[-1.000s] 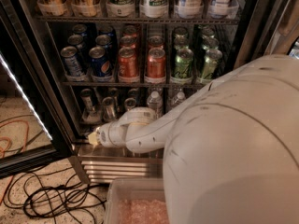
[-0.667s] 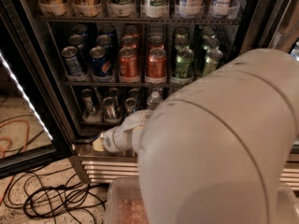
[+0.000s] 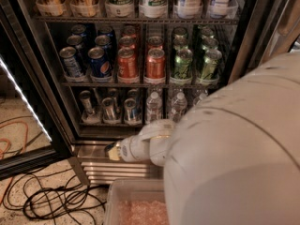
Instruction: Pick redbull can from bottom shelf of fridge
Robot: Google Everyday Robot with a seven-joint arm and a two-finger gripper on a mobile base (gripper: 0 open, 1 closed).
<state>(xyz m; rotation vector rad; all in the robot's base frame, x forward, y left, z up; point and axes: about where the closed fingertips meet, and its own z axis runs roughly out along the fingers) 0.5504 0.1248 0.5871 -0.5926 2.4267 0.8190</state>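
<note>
The fridge (image 3: pixel 28 74) stands open in the camera view, with dark wire racks. On the bottom shelf (image 3: pixel 105 123) several slim silver-and-blue redbull cans (image 3: pixel 108 108) stand at the left, and clear water bottles (image 3: pixel 153 106) stand to their right. My gripper (image 3: pixel 112 150) is at the end of the white arm. It hangs low in front of the fridge's steel base, below and just in front of the redbull cans, apart from them. It holds nothing that I can see.
The rack above holds blue Pepsi cans (image 3: pixel 99 60), orange cans (image 3: pixel 154 62) and green cans (image 3: pixel 183 62). The glass door (image 3: pixel 21 111) stands open at the left. Black and orange cables (image 3: pixel 51 198) lie on the floor. A clear bin (image 3: pixel 136 205) sits below my arm.
My gripper has shifted a little right and down, away from the shelf's left end. The bulk of my arm now fills the right side of the view.
</note>
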